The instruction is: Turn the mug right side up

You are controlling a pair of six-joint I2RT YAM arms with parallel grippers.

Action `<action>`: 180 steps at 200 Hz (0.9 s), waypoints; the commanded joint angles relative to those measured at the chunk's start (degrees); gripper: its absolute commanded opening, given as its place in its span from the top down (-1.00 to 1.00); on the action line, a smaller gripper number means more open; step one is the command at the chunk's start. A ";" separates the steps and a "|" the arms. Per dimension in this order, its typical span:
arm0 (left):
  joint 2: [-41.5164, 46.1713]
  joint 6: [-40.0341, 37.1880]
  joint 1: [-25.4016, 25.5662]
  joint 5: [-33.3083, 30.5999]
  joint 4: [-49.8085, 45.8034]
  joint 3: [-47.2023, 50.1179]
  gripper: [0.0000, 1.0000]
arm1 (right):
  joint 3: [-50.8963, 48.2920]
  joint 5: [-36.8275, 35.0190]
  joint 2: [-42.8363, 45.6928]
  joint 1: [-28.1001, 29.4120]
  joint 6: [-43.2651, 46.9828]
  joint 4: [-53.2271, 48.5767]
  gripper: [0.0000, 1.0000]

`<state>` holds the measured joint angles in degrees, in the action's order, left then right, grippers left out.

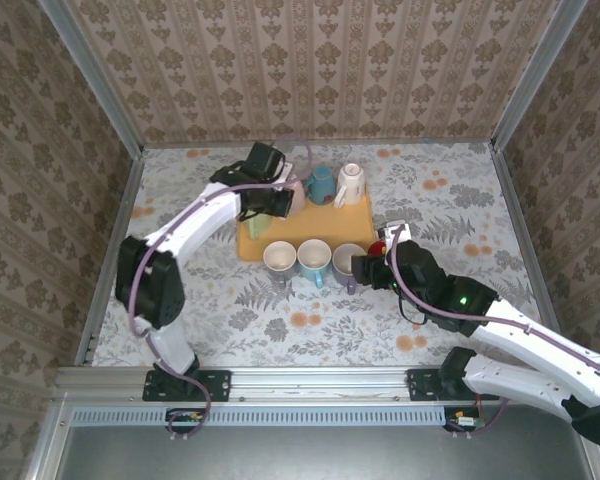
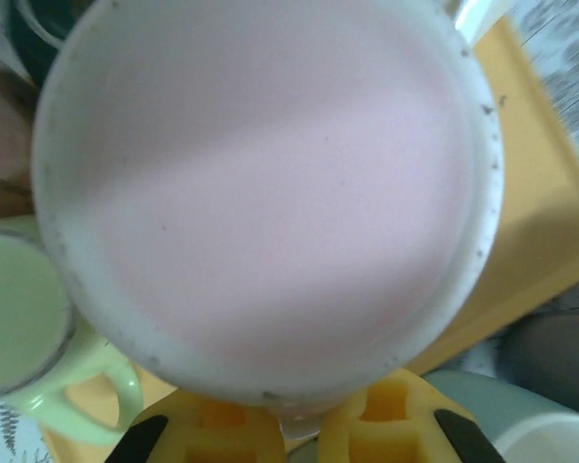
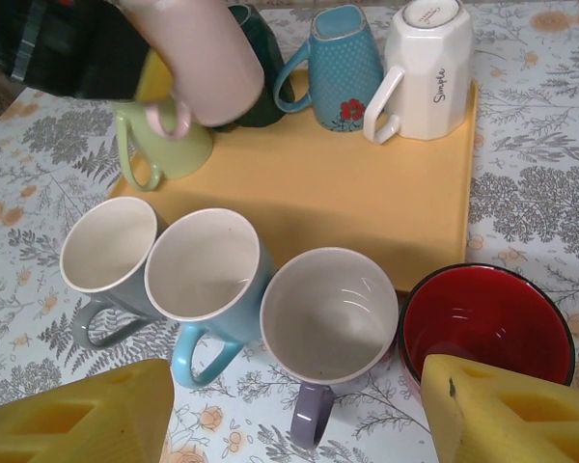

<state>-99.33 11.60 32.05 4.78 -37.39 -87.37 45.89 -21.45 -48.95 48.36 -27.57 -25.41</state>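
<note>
The pink mug [image 1: 296, 194] hangs tilted above the back left of the yellow tray [image 1: 352, 226]. My left gripper [image 1: 273, 201] is shut on its handle. In the left wrist view the pink mug's [image 2: 270, 193] flat underside faces the camera, just above the left gripper [image 2: 304, 429]. In the right wrist view the pink mug [image 3: 210, 60] is lifted off the tray [image 3: 347, 193], over a pale green mug [image 3: 174, 147]. My right gripper [image 3: 294, 405] is open, high over the purple mug [image 3: 328, 313] and holding nothing.
A dark green mug [image 3: 259, 68], a blue mug [image 3: 343, 68] and a white mug [image 3: 425, 58] stand upside down on the tray's back edge. In front of the tray, grey [image 3: 106, 246], light blue [image 3: 207, 265], purple and red [image 3: 487, 323] mugs stand upright.
</note>
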 commanded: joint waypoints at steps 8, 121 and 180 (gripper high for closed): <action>10.00 3.94 -1.10 5.44 11.44 5.08 1.00 | 1.57 2.63 1.15 -0.96 0.58 0.62 -0.32; 32.27 44.15 -5.65 40.32 79.65 36.74 1.00 | 2.04 44.34 -6.05 -13.77 -29.21 33.82 -0.62; 30.82 61.37 -5.60 41.40 102.71 41.42 1.00 | 2.21 54.11 -16.37 -15.66 -41.97 58.97 -0.77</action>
<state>-69.25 62.94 26.57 43.81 44.84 -46.11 48.03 25.43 -62.98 32.84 -62.26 17.96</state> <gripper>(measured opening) 0.088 0.886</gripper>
